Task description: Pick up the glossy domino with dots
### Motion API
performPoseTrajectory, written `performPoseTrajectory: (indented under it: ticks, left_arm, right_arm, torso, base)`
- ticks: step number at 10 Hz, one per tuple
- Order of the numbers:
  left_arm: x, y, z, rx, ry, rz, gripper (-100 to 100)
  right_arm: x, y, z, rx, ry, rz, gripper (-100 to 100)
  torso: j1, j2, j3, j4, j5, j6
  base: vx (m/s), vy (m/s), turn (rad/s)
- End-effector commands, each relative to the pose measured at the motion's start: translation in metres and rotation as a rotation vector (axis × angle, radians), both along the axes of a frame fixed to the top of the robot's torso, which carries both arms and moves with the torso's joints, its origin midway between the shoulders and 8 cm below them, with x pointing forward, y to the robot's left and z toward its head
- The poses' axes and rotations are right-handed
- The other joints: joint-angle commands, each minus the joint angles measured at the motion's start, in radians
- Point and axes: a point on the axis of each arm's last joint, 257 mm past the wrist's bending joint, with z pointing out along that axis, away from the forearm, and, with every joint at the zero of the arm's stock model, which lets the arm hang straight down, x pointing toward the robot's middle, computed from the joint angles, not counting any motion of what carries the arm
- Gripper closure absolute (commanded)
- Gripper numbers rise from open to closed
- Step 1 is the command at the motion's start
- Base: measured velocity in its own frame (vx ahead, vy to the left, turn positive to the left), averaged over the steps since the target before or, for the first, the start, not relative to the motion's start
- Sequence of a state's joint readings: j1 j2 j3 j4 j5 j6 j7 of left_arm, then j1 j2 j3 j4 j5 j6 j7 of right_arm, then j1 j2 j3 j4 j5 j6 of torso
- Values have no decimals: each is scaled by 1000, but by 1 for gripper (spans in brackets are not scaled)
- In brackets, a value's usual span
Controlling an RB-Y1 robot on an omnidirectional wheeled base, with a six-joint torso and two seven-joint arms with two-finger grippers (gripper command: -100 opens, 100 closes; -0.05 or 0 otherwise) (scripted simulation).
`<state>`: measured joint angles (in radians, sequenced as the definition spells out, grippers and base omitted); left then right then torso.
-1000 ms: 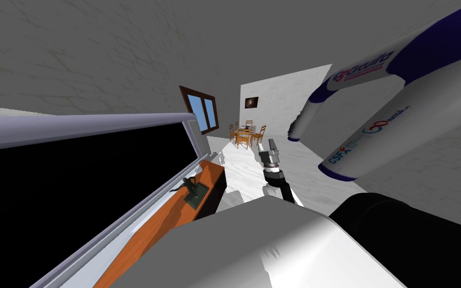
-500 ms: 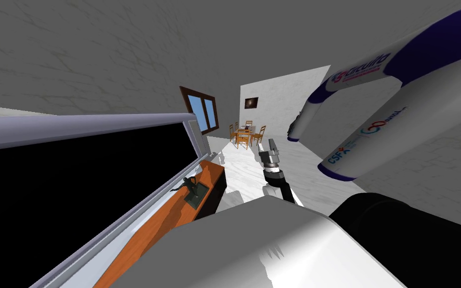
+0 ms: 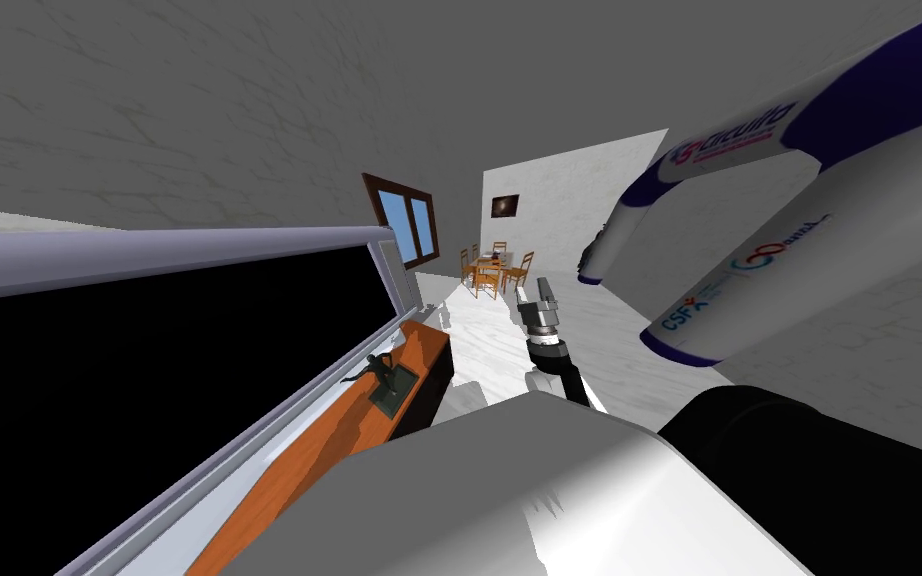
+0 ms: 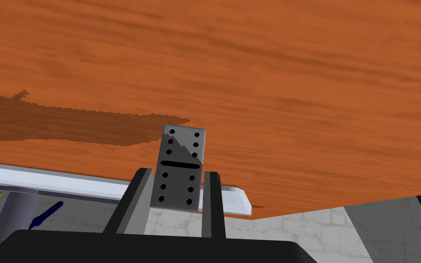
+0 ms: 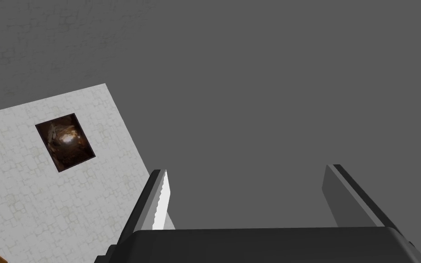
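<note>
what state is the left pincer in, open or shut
Shut on the grey rectangular domino with black dots: both fingers of the left pincer press its long sides.

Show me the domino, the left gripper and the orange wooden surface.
domino point(image 4: 183, 147): left wrist view, upper half of its dotted face.
left gripper point(image 4: 177, 172): left wrist view, midway between fingertips clamping the domino.
orange wooden surface point(image 4: 273, 82): left wrist view, bare grain.
</note>
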<state>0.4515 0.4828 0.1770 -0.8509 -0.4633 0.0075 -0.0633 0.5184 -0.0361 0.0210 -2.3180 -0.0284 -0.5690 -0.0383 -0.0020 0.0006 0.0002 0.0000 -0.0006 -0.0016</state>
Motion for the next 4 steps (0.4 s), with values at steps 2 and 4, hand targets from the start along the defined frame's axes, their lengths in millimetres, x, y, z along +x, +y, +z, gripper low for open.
performPoseTrajectory:
  ticks: [2,4]
  left_arm:
    - [-17,5,7,-1,-1,5,100]
    - [-15,5,6,-1,0,6,0]
  right_arm:
    - [0,0,0,0,0,0,0]
    - [0,0,0,0,0,0,0]
  torso:
    - [-1,-2,-1,0,0,1]
    - [0,-2,-1,0,0,1]
  base:
    - [58,-41,-34]
    - [12,-10,4]
